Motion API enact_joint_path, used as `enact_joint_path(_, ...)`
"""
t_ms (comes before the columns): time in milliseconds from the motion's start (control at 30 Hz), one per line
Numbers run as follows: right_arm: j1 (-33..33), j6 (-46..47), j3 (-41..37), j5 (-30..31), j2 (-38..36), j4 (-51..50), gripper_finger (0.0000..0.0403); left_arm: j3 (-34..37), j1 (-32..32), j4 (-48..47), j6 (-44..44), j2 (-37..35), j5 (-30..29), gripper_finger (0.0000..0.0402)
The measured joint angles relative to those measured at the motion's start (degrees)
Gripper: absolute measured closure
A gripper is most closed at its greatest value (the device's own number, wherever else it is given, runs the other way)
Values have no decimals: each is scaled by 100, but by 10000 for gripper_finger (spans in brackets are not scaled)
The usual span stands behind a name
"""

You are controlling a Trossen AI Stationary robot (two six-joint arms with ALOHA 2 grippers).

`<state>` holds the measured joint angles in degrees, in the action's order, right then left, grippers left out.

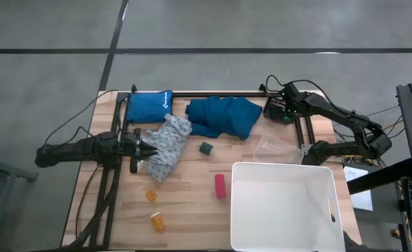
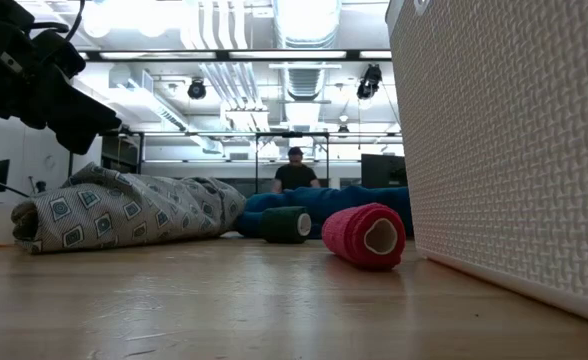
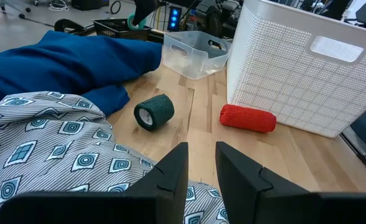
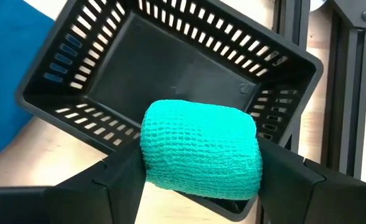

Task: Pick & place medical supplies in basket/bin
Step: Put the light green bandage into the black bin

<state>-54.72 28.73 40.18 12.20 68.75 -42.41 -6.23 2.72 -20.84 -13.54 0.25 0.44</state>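
Note:
My left gripper (image 1: 147, 148) (image 3: 201, 177) hovers open just above the pale grey-blue patterned garment (image 1: 167, 147) (image 3: 40, 143), clear of it in the low view (image 2: 69, 95). The dark teal garment (image 1: 223, 115) lies beyond it. A dark green roll (image 1: 205, 148) (image 3: 154, 112) and the pink-red cylinder (image 1: 220, 185) (image 3: 248, 118) lie on their sides on the wood. Two orange pill bottles (image 1: 151, 196) (image 1: 157, 222) sit near the table's near edge. The white tub (image 1: 286, 206) stands at the near right. My right gripper (image 1: 282, 110) (image 4: 200, 171) is at the far right corner, shut on a light teal bandage roll (image 4: 200, 152). My right gripper pinches the light teal bandage roll between its two fingers (image 4: 117, 177), one on each end of the roll (image 4: 155, 155). The roll is lifted clear and lies level across the jaws, above the open black slotted basket (image 4: 170, 81).
A blue zip pouch (image 1: 148, 106) lies at the far left of the table. A clear plastic container (image 1: 276, 148) (image 3: 192, 53) stands just beyond the tub. Bare wood (image 1: 192, 210) lies between the pill bottles and the tub. A person (image 2: 296, 172) shows far behind the table.

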Motion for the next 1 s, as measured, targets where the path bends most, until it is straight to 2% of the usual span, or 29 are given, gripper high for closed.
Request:
enact_joint_path(233, -4, -63, -252, 64, -1, 304, 152, 1, 0, -1, 0, 0, 0, 314)
enact_joint_path(733, -4, -66, -257, 108, -13, 341, 150, -1, 2, 0, 0, -1, -1, 314)
enact_joint_path(1000, -4, -62, -255, 77, -13, 336, 118, -1, 1, 0, 0, -1, 0, 314)
